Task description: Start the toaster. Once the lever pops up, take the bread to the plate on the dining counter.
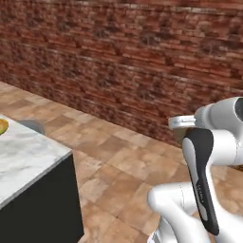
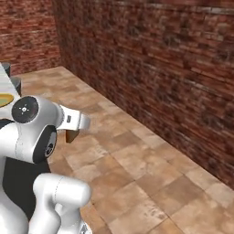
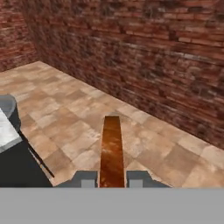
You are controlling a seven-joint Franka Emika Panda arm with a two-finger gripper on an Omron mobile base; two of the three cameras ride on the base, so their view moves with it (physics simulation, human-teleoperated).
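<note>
A: Item one, gripper (image 3: 112, 179): what is it doing?

B: It is clamping the bread (image 3: 112, 148) edge-on between both fingertips (image 3: 85, 179), jaws clenched on the slice, which is standing out ahead of the hand as a thin brown strip. Held by its faces that way, it is probably less likely to slip in transit.

A: Item two, where is the bread sitting in the room?

B: It is hanging in the air over the tiled floor (image 3: 144, 140), in front of the brick wall (image 3: 144, 48), well apart from any surface.

A: Item three, destination?

B: The dining counter (image 1: 23, 156) is lying off to the left; a yellow-orange sliver at its edge is, I think, the plate (image 1: 3, 126), though it is too cropped to be certain. Delivery is not yet done
</note>
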